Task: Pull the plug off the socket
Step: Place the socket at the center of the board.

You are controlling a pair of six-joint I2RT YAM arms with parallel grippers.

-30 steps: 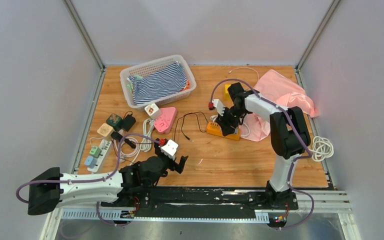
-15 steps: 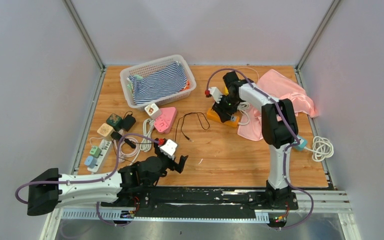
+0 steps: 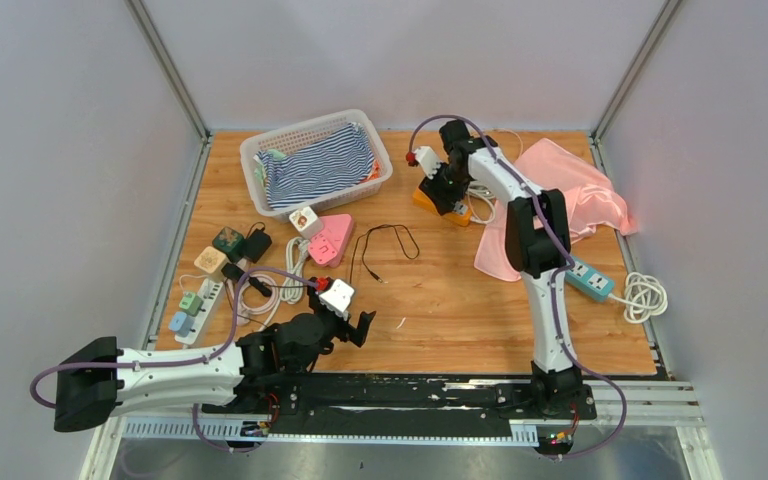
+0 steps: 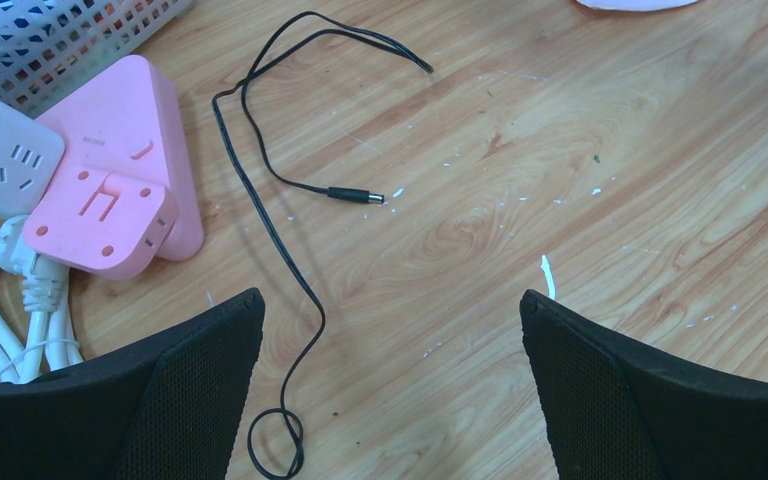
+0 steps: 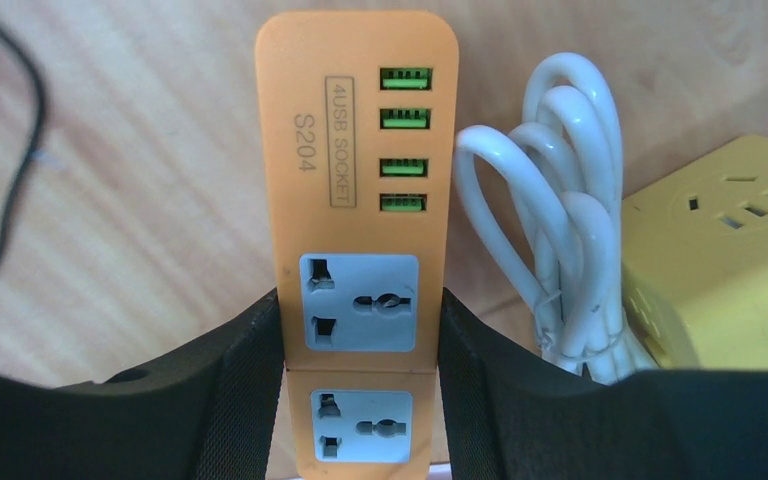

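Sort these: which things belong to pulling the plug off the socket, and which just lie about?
Job: orange USB power strip, clamped between the right jaws.
Lying about: pink triangular socket, white basket, pink cloth, yellow socket cube, blue power strip.

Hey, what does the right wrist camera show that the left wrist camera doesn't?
Only the right wrist view: an orange power strip clamped between the right fingers, its outlets empty, with a bundled white cable and a yellow socket cube beside it. Only the left wrist view: a pink socket block, a white socket cube, a loose black cord ending in a barrel plug, and the left fingers spread wide around nothing. Both: the wooden tabletop.
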